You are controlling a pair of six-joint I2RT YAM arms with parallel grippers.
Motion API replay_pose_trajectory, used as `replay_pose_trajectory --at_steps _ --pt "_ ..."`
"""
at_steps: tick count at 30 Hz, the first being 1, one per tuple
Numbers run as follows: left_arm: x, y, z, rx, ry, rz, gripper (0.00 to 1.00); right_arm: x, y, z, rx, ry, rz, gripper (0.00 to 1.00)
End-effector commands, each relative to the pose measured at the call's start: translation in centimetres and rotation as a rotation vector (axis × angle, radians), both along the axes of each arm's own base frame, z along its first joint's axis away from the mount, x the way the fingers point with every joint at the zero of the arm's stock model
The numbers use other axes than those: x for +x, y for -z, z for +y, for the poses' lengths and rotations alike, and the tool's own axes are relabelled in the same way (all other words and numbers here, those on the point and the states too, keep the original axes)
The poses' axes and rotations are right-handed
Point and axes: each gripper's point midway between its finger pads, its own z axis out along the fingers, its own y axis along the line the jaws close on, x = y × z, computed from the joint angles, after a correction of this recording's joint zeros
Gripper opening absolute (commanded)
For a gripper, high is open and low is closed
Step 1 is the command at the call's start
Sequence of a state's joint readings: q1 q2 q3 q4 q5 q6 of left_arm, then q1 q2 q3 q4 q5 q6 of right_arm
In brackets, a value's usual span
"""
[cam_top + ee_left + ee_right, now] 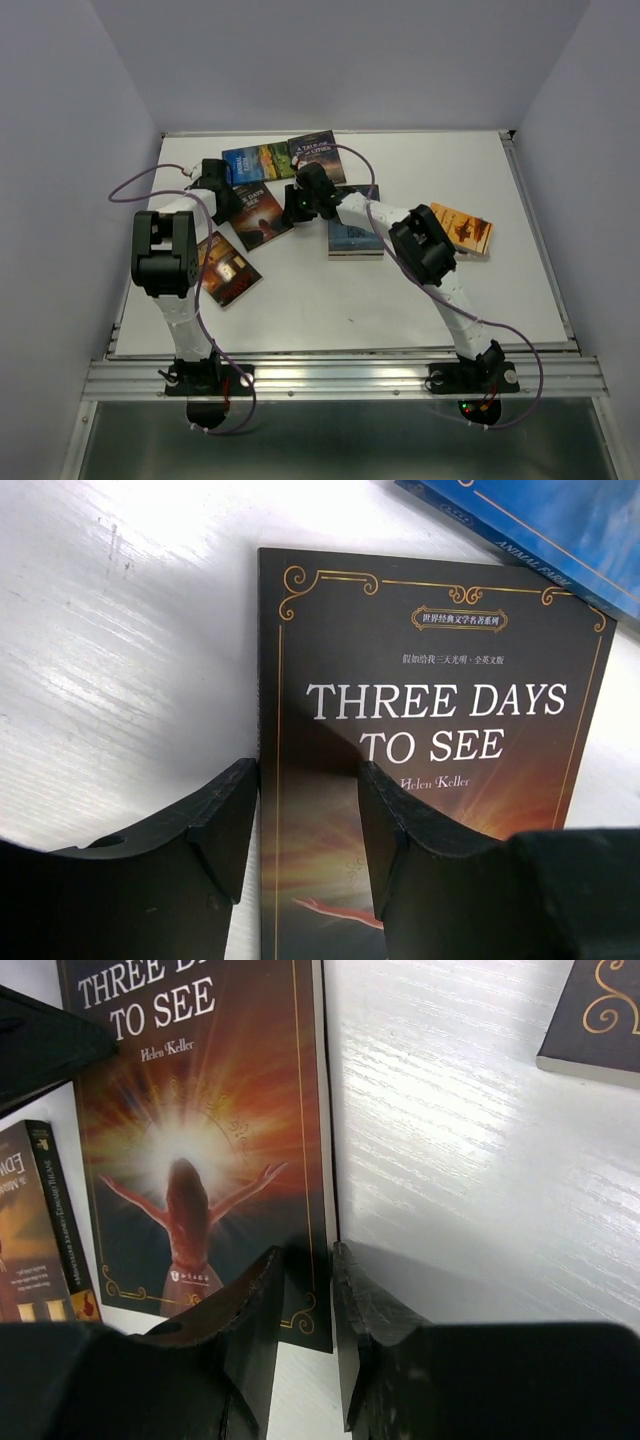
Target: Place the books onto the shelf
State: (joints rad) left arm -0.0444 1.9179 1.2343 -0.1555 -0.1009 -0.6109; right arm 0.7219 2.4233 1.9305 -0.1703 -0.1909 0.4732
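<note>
Several books lie flat on the white table (400, 300). The dark "Three Days to See" book (258, 215) lies between both grippers. My left gripper (308, 780) stands open astride its spine edge, one finger on the table and the other on the cover (440, 680). My right gripper (308, 1260) is nearly closed on the opposite edge near a corner of that book (200, 1110). One fingertip rests on the cover, the other beside the page edge. In the top view, the left gripper (228, 195) and right gripper (292, 208) flank the book. The shelf is out of view.
A blue-green book (258, 160) and a dark book (320, 152) lie at the back. A blue book (353, 235) sits under the right arm, an orange one (462, 228) to the right. A brown book (225, 268) lies near the left arm. White walls enclose the table.
</note>
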Motion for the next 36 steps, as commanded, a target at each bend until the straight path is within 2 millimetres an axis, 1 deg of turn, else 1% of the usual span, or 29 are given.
replay_pose_trajectory --at_steps 1,2,3,4,5,7,8,10,12,14,15,17,18,19,20,22,24,25,27,29,32,35,36 --pt "-2.6 0.4 -6.4 -0.229 0.143 0.048 0.55 -2.4 -0.7 3.2 0.052 -0.107 0.027 0.28" --pt "-3.2 0.8 -7.0 -0.265 0.160 0.050 0.55 -2.3 -0.1 3.1 0.040 -0.107 0.033 0.26" --pt "-2.4 -0.3 -8.5 -0.338 0.213 -0.018 0.57 -2.5 0.4 2.9 0.027 -0.107 0.046 0.26" --pt "-2.5 -0.5 -9.3 -0.380 0.237 -0.039 0.58 -2.7 0.8 2.8 0.020 -0.109 0.054 0.26" --pt "-2.4 -1.1 -10.5 -0.451 0.277 -0.086 0.59 -2.8 1.0 2.7 0.011 -0.113 0.061 0.26" --pt "-2.5 -1.7 -11.5 -0.503 0.315 -0.128 0.60 -3.3 2.0 2.3 -0.015 -0.122 0.084 0.26" --pt "-3.0 -1.6 -12.0 -0.537 0.327 -0.135 0.60 -3.5 2.3 2.2 -0.020 -0.126 0.093 0.26" --pt "-2.6 -3.5 -13.1 -0.583 0.384 -0.221 0.59 -3.9 3.0 1.9 -0.034 -0.134 0.109 0.25" --pt "-2.6 -4.9 -13.7 -0.591 0.420 -0.279 0.59 -4.3 3.5 1.8 -0.041 -0.144 0.125 0.25" --pt "-2.8 -5.5 -14.2 -0.591 0.448 -0.305 0.56 -4.5 3.6 1.8 -0.038 -0.154 0.133 0.25" --pt "-2.6 -6.3 -14.3 -0.589 0.458 -0.333 0.54 -4.5 3.5 1.9 -0.035 -0.158 0.132 0.25" --pt "-2.7 -7.2 -14.7 -0.604 0.489 -0.364 0.51 -4.5 3.6 1.8 -0.040 -0.157 0.134 0.25" --pt "-3.0 -7.3 -14.9 -0.611 0.498 -0.369 0.49 -4.5 3.6 1.8 -0.043 -0.157 0.129 0.25" --pt "-3.0 -7.8 -15.2 -0.618 0.519 -0.391 0.47 -4.6 3.7 1.7 -0.046 -0.158 0.131 0.25" --pt "-3.3 -7.7 -15.4 -0.619 0.528 -0.390 0.45 -4.2 3.7 1.3 -0.046 -0.146 0.133 0.25" --pt "-3.6 -7.8 -15.8 -0.622 0.549 -0.397 0.43 -4.2 3.7 1.2 -0.047 -0.143 0.133 0.25" --pt "-3.8 -8.3 -16.3 -0.631 0.584 -0.418 0.43 -4.2 3.7 1.2 -0.048 -0.143 0.134 0.26" --pt "-3.9 -8.4 -16.5 -0.637 0.597 -0.427 0.44 -3.9 3.7 0.9 -0.045 -0.135 0.140 0.25" --pt "-4.2 -8.8 -17.0 -0.663 0.618 -0.444 0.44 -4.1 3.8 1.0 -0.037 -0.142 0.150 0.25" --pt "-4.2 -9.3 -17.4 -0.673 0.640 -0.467 0.44 -4.1 3.9 0.9 -0.039 -0.140 0.153 0.25" --pt "-4.1 -9.5 -17.5 -0.682 0.634 -0.468 0.43 -4.1 3.8 0.9 -0.039 -0.140 0.150 0.25" --pt "-3.9 -9.4 -17.3 -0.671 0.614 -0.470 0.34 -4.1 3.8 0.8 -0.041 -0.135 0.152 0.26" --pt "-3.9 -9.3 -17.2 -0.664 0.611 -0.468 0.31 -3.7 3.8 0.4 -0.042 -0.125 0.150 0.26"
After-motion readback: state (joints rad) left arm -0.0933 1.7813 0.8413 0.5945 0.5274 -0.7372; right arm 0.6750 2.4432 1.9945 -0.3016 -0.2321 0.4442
